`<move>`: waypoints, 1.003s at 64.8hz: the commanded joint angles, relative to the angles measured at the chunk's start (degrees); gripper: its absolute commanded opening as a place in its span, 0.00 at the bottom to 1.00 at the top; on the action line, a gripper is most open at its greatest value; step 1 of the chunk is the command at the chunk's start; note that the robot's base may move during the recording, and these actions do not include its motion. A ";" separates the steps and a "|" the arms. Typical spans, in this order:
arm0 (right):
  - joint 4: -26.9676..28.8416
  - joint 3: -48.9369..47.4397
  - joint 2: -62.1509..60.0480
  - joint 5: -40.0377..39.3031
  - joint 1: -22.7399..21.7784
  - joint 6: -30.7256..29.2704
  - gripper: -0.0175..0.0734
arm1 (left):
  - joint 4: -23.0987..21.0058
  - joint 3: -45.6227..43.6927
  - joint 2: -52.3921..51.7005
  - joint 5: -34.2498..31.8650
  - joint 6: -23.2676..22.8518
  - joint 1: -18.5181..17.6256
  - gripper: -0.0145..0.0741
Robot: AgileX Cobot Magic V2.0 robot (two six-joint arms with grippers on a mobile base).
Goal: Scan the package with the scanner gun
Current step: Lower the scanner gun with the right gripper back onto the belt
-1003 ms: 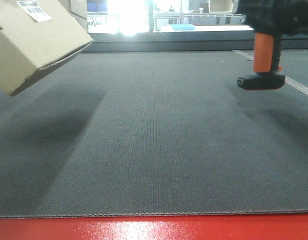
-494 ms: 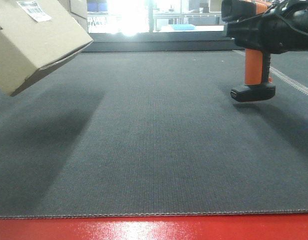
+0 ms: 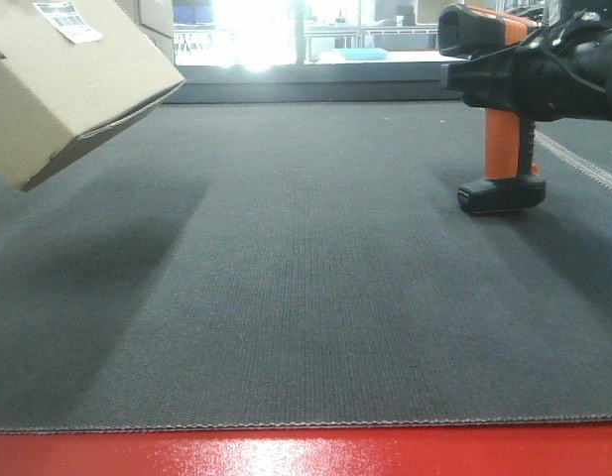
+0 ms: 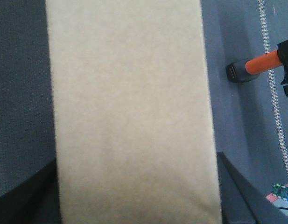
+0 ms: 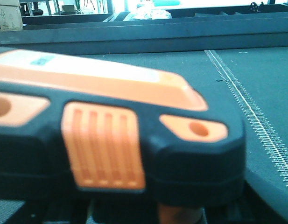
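The package (image 3: 72,84), a tan cardboard box with a white barcode label (image 3: 67,20) on top, hangs tilted above the mat at the upper left. In the left wrist view the package (image 4: 129,107) fills the middle of the frame, and my left gripper (image 4: 134,205) is shut on it, dark fingers (image 4: 242,191) flanking its sides. The scanner gun (image 3: 504,129) stands upright at the right, its black head pointing left and its black foot (image 3: 501,195) down at the mat; whether it touches I cannot tell. My right gripper (image 3: 558,69) is shut on the handle. The scanner gun (image 5: 111,140) blocks the right wrist view.
A dark grey mat (image 3: 306,297) covers the table, with a red front edge (image 3: 306,454). A white stitched seam (image 3: 583,169) runs along the right. A raised ledge (image 3: 315,89) closes the back, with shelves and cartons beyond it.
The scanner gun has moved left and down with my right gripper, bringing its head into view and its foot down to the mat. The package has stayed still.
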 commanded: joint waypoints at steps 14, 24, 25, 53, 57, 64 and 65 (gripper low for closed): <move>-0.91 -0.34 -0.94 0.18 -0.21 -0.04 0.02 | -1.11 -0.10 -0.85 -0.12 0.44 -0.02 0.04; -0.91 -0.34 -1.16 2.45 -0.21 -0.04 0.02 | -1.11 -0.10 -0.85 -0.12 0.44 -0.02 0.04; -0.91 -0.34 -1.16 2.59 -0.21 -0.04 0.02 | -1.11 -0.10 -0.85 -0.12 0.44 -0.02 0.04; -0.91 -0.34 -1.16 4.30 -0.21 -0.04 0.72 | -1.11 -0.10 -0.85 -0.12 0.44 -0.02 0.04; -0.91 -0.34 -1.16 4.30 -0.21 -0.04 0.79 | -1.11 -0.10 -0.85 -0.12 0.44 -0.02 0.04; -0.91 -0.34 -1.44 5.95 -0.21 -0.25 0.82 | -1.11 -0.10 -0.85 -0.12 0.44 -0.02 0.04; -0.91 -0.34 -1.61 6.41 -0.21 -0.35 0.81 | -1.11 -0.10 -0.85 -0.12 0.44 -0.02 0.04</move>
